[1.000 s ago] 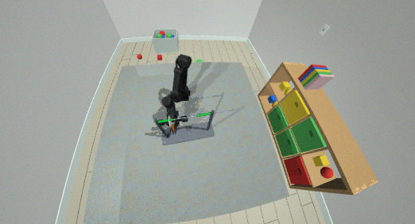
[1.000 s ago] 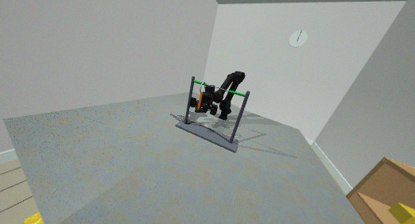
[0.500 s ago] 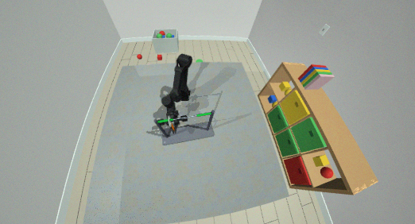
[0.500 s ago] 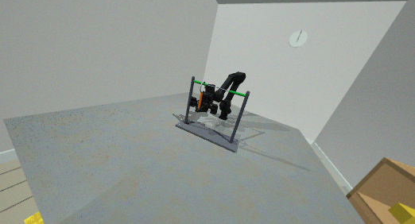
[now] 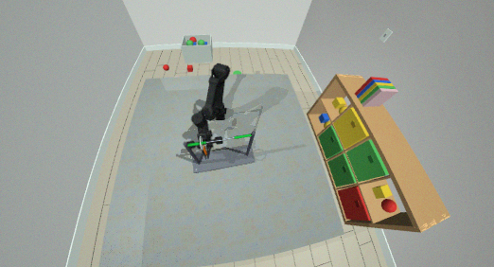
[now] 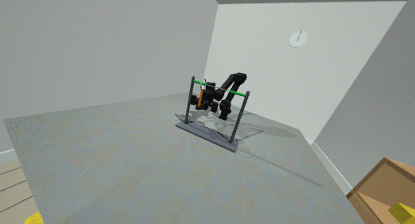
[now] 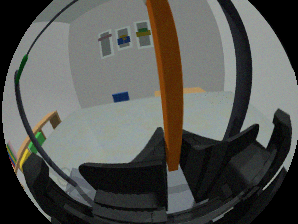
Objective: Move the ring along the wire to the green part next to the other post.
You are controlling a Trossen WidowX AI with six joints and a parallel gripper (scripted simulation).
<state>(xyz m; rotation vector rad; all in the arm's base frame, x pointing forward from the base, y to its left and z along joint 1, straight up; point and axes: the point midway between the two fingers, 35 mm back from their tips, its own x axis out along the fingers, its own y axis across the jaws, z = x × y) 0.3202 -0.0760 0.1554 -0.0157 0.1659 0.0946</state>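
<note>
My gripper [image 7: 164,131] pinches the orange handle [image 7: 166,76] low down, keeping my fingers below the wire [image 5: 226,138]. The ring [image 6: 204,83] hangs on the green part [image 6: 198,83] beside the starting post [image 6: 189,99], its crossing not yet made.

We see a black robot arm [image 5: 215,95] in the middle of the top view. The handle [image 7: 168,83] is orange, and the wire's ends [image 5: 242,136] are green. The posts [image 6: 187,100] and base are dark grey. The mat [image 5: 227,206] is speckled grey, and the floor [image 5: 265,57] at the top is tan planks. On the right, the brown shelf [image 5: 416,187] has green, yellow and red boxes. The white bin [image 5: 197,52] at the top holds red and green balls.
</note>
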